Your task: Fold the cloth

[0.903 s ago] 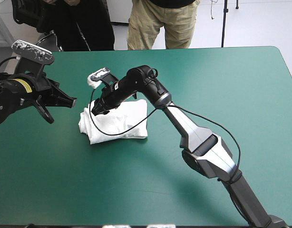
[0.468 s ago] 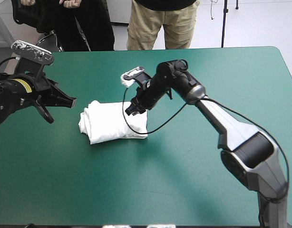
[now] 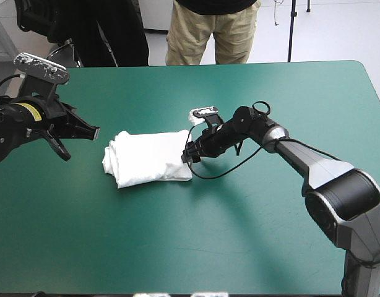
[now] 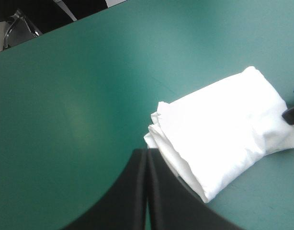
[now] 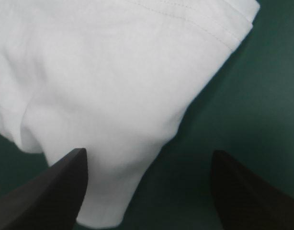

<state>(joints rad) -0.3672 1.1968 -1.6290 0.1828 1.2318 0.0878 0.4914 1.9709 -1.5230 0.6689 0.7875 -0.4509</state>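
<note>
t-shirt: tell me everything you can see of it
The T-shirt is white, soft cloth, folded into a compact oblong bundle lying flat on the teal-green cover, left of centre. Stacked fold edges show at the end nearer the shut left gripper, apart from it. The open right gripper sits at its other end, a stitched hem ahead.

Bright, even light falls from overhead, and the shadows are soft. The T-shirt (image 3: 150,158) glares white in the high view, its folds nearly washed out, with a thin dark shadow along its near edge. Just beside the T-shirt, under the right gripper (image 3: 189,154), a faint shadow lies on the desk (image 3: 177,247). In the left wrist view a pale sheen spreads on the desk, to the left of the T-shirt
</note>
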